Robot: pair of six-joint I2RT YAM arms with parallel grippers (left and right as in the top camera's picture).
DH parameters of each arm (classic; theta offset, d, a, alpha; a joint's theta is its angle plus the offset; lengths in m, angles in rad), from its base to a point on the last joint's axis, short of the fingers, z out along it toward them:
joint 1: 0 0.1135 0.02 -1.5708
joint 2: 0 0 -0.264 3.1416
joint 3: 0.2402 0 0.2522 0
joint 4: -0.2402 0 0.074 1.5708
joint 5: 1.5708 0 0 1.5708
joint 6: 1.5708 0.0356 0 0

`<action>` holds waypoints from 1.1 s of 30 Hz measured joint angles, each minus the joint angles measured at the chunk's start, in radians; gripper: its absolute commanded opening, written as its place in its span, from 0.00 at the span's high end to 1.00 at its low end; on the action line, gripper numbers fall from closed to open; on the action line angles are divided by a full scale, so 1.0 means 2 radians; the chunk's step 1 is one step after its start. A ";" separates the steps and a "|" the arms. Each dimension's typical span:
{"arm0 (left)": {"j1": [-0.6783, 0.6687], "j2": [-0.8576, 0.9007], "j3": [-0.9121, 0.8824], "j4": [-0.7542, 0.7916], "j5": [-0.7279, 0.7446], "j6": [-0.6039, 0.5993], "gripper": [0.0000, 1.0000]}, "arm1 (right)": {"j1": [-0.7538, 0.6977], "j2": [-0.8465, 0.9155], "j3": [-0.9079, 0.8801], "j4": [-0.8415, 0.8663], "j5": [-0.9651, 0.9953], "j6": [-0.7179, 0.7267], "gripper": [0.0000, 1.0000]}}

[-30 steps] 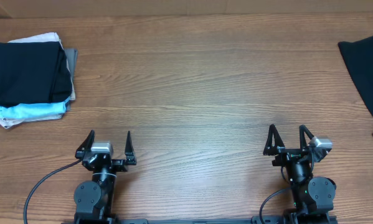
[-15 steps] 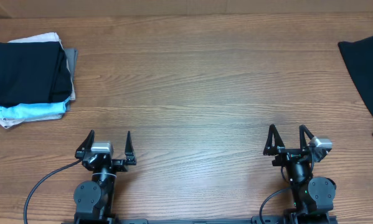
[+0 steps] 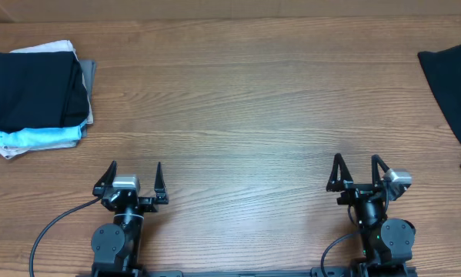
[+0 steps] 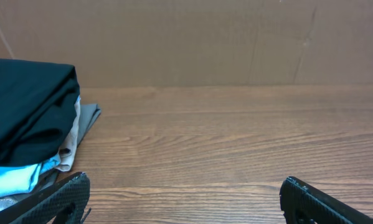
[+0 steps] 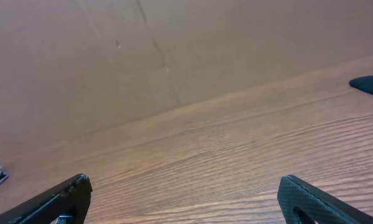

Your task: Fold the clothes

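- Table [image 3: 238, 100]: brown wood-grain top, with the grain running left to right. The left gripper [image 3: 135, 165] and the right gripper [image 3: 355, 159] stand over its near edge.
- Stack [image 3: 7, 142]: rests on the table ahead of the left gripper and off to its left, well apart from it. A folded black garment [image 3: 34, 88] lies on top, with a light-blue garment [image 3: 41, 137] and pale and grey layers beneath.
- Loose black garment [image 3: 449, 77]: lies unfolded on the table ahead of the right gripper and off to its right, well apart from it. It runs past the frame edge.
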 measured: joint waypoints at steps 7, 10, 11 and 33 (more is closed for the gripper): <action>0.000 0.000 0.000 0.000 0.000 0.000 0.00 | 0.000 0.000 0.000 0.000 0.003 -0.049 0.00; 0.000 0.000 0.000 0.000 0.000 0.000 0.00 | 0.000 0.000 0.000 0.000 0.003 -0.068 0.00; 0.000 0.000 0.000 0.000 0.000 0.000 0.00 | 0.000 0.000 0.000 0.000 0.003 -0.072 0.00; 0.000 0.000 0.000 0.000 0.000 0.000 0.00 | 0.000 0.000 0.000 0.000 0.003 -0.088 0.00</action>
